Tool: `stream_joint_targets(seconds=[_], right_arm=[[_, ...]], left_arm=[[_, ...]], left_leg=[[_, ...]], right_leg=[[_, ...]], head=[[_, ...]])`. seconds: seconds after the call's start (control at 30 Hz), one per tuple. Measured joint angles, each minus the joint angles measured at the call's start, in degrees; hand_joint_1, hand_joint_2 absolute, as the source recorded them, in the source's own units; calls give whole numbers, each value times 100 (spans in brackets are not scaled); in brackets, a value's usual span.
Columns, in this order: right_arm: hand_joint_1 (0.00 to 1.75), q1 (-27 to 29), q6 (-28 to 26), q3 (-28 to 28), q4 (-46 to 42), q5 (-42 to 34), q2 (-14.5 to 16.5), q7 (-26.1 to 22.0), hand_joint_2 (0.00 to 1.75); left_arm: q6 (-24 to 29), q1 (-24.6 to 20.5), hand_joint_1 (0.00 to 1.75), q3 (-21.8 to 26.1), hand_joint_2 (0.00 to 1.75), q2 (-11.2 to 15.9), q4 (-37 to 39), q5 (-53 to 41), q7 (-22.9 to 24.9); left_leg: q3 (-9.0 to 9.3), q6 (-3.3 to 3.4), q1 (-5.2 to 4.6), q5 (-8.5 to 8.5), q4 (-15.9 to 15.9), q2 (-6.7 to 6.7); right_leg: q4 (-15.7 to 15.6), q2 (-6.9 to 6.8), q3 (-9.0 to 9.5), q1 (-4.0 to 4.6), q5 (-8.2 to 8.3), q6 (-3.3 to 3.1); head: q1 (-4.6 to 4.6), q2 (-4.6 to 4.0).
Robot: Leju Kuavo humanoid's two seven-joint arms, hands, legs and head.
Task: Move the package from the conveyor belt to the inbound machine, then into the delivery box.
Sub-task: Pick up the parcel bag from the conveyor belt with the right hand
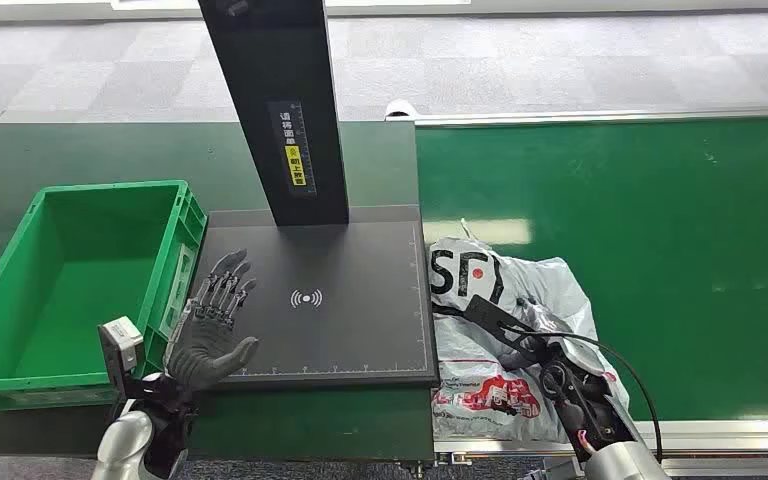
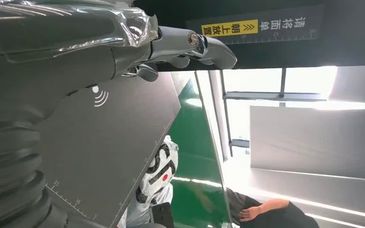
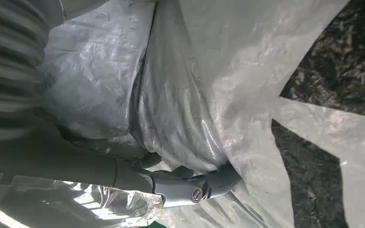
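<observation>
The package point(image 1: 560, 290), a crumpled grey-white plastic mailer with black lettering, lies on the green conveyor belt point(image 1: 660, 230) against the right edge of the inbound machine's black plate point(image 1: 350, 330). My right hand point(image 1: 545, 345) sits on top of it. In the right wrist view that hand point(image 3: 76, 161) presses against a bunched fold of the package point(image 3: 195, 85), the thumb point(image 3: 190, 187) dug into the plastic. My left hand point(image 1: 210, 320) is open, fingers spread, over the plate's left edge and holds nothing. The left wrist view shows the left hand point(image 2: 52, 52), the plate point(image 2: 109, 137) and the package point(image 2: 159, 171).
A green delivery box point(image 1: 70, 280) stands empty left of the plate, close to my left hand. The machine's black column point(image 1: 280, 110) rises from the plate's far edge. A person point(image 2: 266, 211) is partly visible beyond the belt in the left wrist view.
</observation>
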Motion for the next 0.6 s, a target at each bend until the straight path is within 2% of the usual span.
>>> stream_joint_targets(seconds=[0.03, 0.07, 0.17, 0.2, 0.6], right_arm=[[6, -9, 20, -3, 12, 9, 3, -1, 175], [42, -19, 39, -6, 27, 15, 6, -7, 175], [165, -65, 123, -18, 108, 41, 27, -45, 175], [171, -73, 134, -20, 127, 46, 33, -55, 175], [175, -131, 147, -65, 165, 49, 46, -95, 175]], left_arm=[[3, -2, 0, -5, 175, -1, 7, 0, 0], [6, -3, 0, -10, 175, -3, 14, 0, 1], [14, -11, 0, -31, 175, -14, 41, -1, 3], [14, -14, 0, -34, 175, -18, 44, -1, 3], [13, -52, 0, -42, 175, -34, 60, 0, 30]], left_leg=[[2, 0, 0, 0, 0, 0], [4, 0, 0, 0, 0, 0], [14, 0, 0, -1, 0, 0], [18, 1, 0, -1, 0, 0], [50, 1, 0, -1, -1, 0]], right_leg=[[0, 0, 2, 0, 0, 0], [0, 0, 3, 0, 0, 0], [-1, 0, 14, 0, -1, 0], [-1, 0, 17, 0, -1, 0], [-2, 0, 48, 0, -1, 1]], head=[[0, 0], [0, 0], [0, 0], [0, 0], [1, 0]])
